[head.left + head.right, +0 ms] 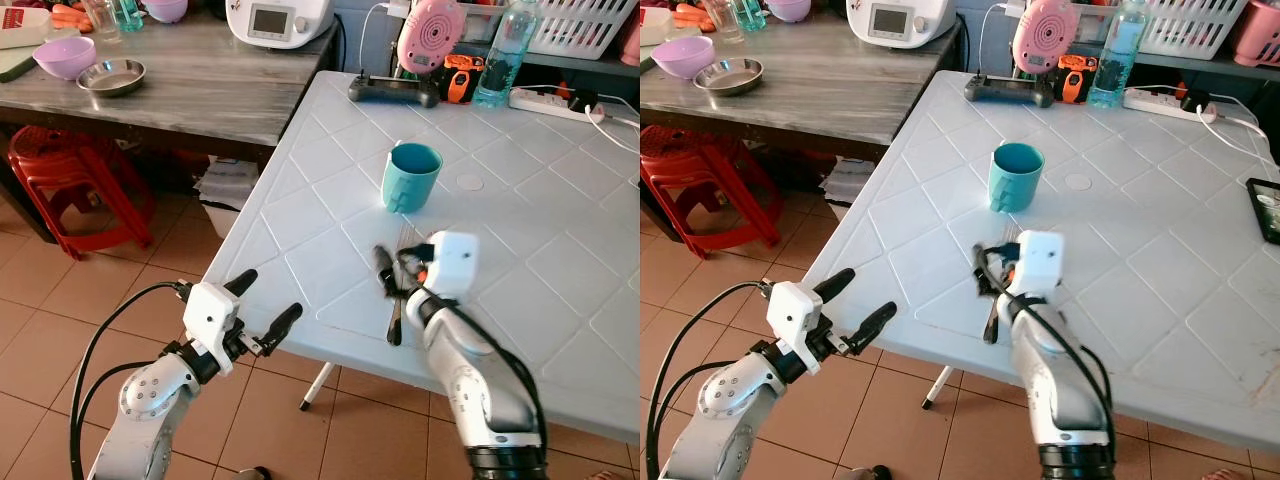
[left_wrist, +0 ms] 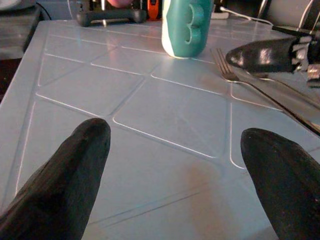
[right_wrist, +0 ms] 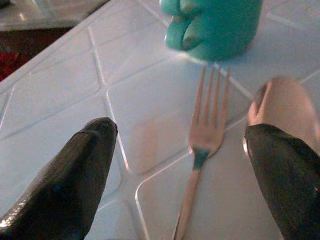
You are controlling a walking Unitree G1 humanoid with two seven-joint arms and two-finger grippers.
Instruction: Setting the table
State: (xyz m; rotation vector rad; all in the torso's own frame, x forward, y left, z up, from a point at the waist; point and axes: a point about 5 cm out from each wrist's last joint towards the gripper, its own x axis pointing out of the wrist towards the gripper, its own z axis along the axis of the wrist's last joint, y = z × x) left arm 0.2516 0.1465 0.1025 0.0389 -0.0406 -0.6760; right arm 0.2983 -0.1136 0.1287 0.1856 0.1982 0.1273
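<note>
From the head views, the right tool (image 1: pixel 395 262) hangs low over the pale blue table (image 1: pixel 560 200), fingers spread wide and holding nothing, with the teal mug (image 1: pixel 411 176) standing just ahead of it. The left tool (image 1: pixel 262 305) hovers over the table's near edge, also spread wide and empty.

In the left wrist view, the mug (image 2: pixel 188 26) stands far ahead, the fork (image 2: pixel 235 77) off to the side.

In the right wrist view, the fork (image 3: pixel 202 145) lies between the open fingers (image 3: pixel 75 175), the spoon (image 3: pixel 282 107) beside it, the mug (image 3: pixel 215 27) just beyond both.
</note>
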